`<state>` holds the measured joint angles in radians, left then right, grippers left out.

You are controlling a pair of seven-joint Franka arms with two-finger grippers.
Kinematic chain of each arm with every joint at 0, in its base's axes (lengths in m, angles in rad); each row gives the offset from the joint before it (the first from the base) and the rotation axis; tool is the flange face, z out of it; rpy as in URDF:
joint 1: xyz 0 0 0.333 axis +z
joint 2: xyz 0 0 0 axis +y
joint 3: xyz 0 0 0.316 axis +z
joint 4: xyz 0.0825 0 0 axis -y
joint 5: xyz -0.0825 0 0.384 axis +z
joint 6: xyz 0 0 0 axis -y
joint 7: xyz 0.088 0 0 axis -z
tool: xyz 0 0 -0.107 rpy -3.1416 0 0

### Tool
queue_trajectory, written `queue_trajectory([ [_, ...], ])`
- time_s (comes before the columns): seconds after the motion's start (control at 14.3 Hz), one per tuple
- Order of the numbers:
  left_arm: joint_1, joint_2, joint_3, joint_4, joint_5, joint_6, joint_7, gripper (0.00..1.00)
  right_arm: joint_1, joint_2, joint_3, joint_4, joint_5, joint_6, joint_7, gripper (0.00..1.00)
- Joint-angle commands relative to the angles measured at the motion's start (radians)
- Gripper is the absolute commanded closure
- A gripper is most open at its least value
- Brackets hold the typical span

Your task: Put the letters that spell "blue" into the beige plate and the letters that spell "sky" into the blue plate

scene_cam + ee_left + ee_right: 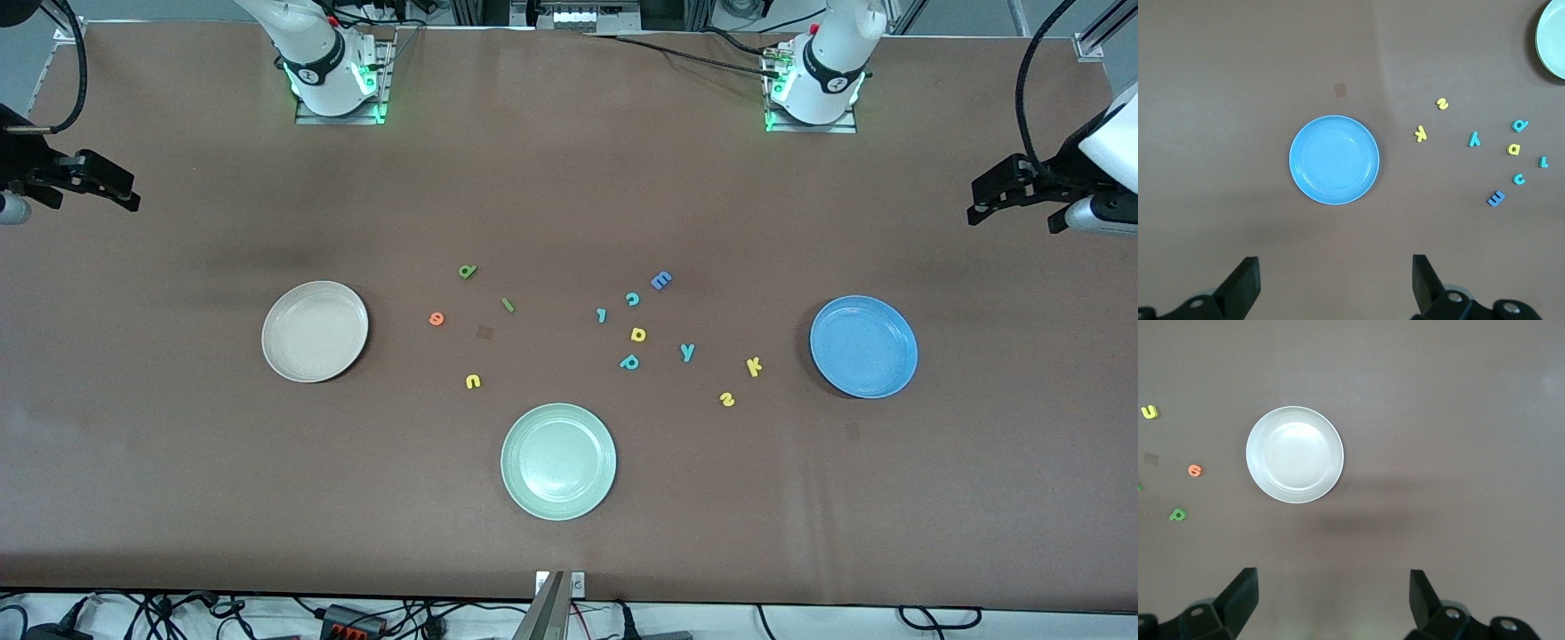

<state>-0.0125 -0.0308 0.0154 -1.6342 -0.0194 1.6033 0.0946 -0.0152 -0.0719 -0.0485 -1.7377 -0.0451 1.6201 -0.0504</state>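
The beige plate lies toward the right arm's end, the blue plate toward the left arm's. Loose between them are green b, green l, orange e and yellow u, then teal y, yellow k and yellow s. My left gripper hangs open and empty high over the table's end past the blue plate. My right gripper hangs open and empty past the beige plate.
A pale green plate sits nearer the front camera, midway between the other two. Other letters lie among the rest: blue E, teal c, yellow a, teal p. A small brown patch marks the table.
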Motion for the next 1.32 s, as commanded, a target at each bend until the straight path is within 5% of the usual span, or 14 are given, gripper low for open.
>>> queue_trajectory([
  [0.0, 0.002, 0.034, -0.005, 0.022, -0.008, -0.054, -0.004, 0.0, -0.005, -0.008, 0.006, -0.002, -0.012, -0.011, -0.014, 0.0],
  [0.56, -0.026, 0.199, -0.026, 0.024, -0.01, -0.065, -0.006, 0.0, 0.044, 0.108, 0.009, -0.014, -0.001, -0.043, -0.005, 0.0],
  [0.84, -0.089, 0.319, -0.029, 0.022, -0.016, 0.114, -0.022, 0.0, 0.167, 0.242, 0.01, -0.022, 0.058, 0.0, 0.009, 0.0],
  [1.25, -0.167, 0.531, -0.029, 0.004, -0.017, 0.386, -0.339, 0.0, 0.319, 0.411, 0.009, -0.029, 0.116, 0.193, 0.104, 0.0],
])
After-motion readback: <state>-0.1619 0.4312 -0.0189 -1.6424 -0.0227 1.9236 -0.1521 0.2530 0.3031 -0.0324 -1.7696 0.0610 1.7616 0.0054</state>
